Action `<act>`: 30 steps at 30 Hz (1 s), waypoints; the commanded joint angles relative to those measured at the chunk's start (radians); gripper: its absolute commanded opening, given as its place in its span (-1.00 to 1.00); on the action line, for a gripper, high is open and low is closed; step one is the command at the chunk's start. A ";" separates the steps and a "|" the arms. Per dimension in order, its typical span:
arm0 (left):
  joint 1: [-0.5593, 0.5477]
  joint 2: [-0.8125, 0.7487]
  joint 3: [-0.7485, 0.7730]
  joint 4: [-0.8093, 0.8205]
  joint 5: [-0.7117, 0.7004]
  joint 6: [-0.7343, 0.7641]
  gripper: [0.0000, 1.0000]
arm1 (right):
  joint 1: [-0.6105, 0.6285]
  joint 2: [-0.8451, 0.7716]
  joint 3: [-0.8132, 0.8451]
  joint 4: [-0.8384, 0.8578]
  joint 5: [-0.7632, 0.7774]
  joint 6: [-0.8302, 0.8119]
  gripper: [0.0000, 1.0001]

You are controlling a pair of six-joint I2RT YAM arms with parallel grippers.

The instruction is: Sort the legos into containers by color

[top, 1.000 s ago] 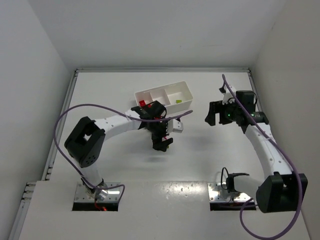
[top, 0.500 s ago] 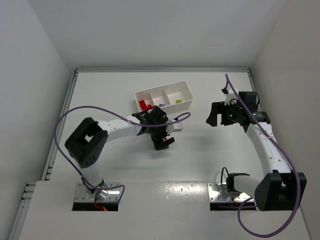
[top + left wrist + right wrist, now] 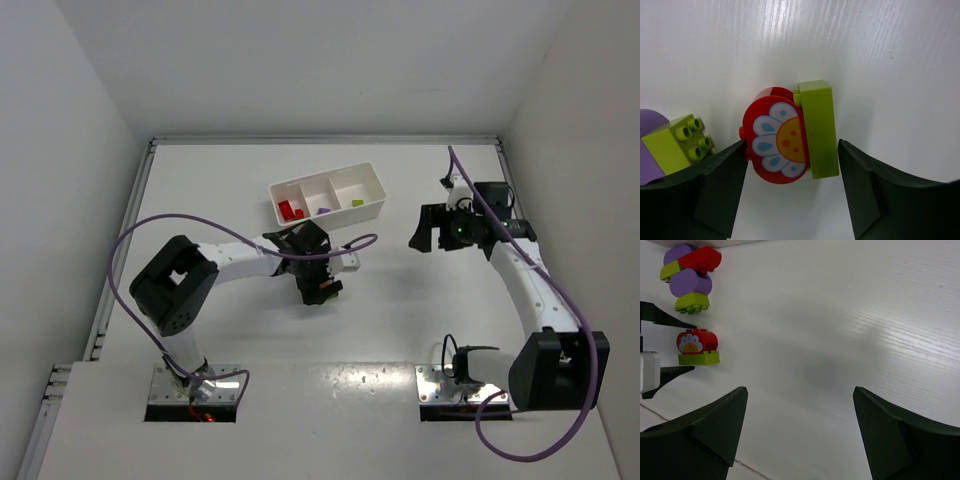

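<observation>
White bench (image 3: 400, 320): left claw (image 3: 791, 150) spread, straddling red flower brick (image 3: 777, 142) touching green brick (image 3: 819, 130). Empty right claw (image 3: 799, 390) also spread, well apart from them.

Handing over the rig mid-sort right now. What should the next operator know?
Left gripper: open, straddling a red flower brick pressed against a lime brick on the table; not gripped yet.
Right gripper: open, empty, above bare table.
Done: tray holds red bricks, a purple piece and a lime piece, one colour per compartment.
Left: that pair, plus a cluster of purple, red and lime bricks beside it.
</observation>
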 commanded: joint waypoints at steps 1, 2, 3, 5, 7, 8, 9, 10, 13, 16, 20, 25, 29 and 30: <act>-0.010 -0.016 0.002 0.039 0.008 0.003 0.53 | -0.007 0.010 0.036 0.043 -0.036 0.029 0.74; -0.010 -0.016 0.002 0.052 0.008 0.003 0.50 | -0.007 0.010 0.036 0.044 -0.037 0.029 0.74; -0.010 -0.016 0.002 0.062 0.008 0.003 0.43 | -0.007 0.019 0.025 0.044 -0.050 0.039 0.74; -0.010 -0.016 0.002 0.075 0.019 0.003 0.35 | -0.007 0.028 0.016 0.054 -0.064 0.049 0.74; -0.010 -0.016 0.002 0.087 0.031 -0.006 0.17 | -0.007 0.028 0.007 0.065 -0.096 0.065 0.74; -0.010 -0.016 0.002 0.087 0.050 -0.006 0.10 | -0.007 0.040 0.007 0.065 -0.140 0.091 0.74; 0.001 -0.029 0.002 0.098 0.065 -0.016 -0.04 | -0.007 0.051 0.006 0.074 -0.170 0.101 0.74; 0.001 -0.043 0.002 0.098 0.085 -0.017 -0.08 | -0.007 0.051 0.006 0.083 -0.203 0.114 0.74; 0.034 -0.146 -0.021 0.153 0.188 -0.035 -0.13 | -0.007 0.091 -0.013 0.125 -0.337 0.177 0.74; 0.034 -0.241 -0.021 0.173 0.231 -0.058 -0.13 | 0.013 0.115 -0.035 0.198 -0.457 0.250 0.77; 0.034 -0.302 0.002 0.173 0.261 -0.090 -0.13 | 0.022 0.145 -0.059 0.321 -0.578 0.365 0.77; -0.005 -0.332 0.035 0.173 0.271 -0.113 -0.13 | 0.046 0.181 -0.046 0.422 -0.662 0.457 0.77; -0.015 -0.332 0.046 0.173 0.280 -0.113 -0.13 | 0.097 0.191 -0.001 0.413 -0.661 0.457 0.77; -0.015 -0.332 0.046 0.173 0.280 -0.113 -0.13 | 0.097 0.191 -0.001 0.413 -0.661 0.457 0.77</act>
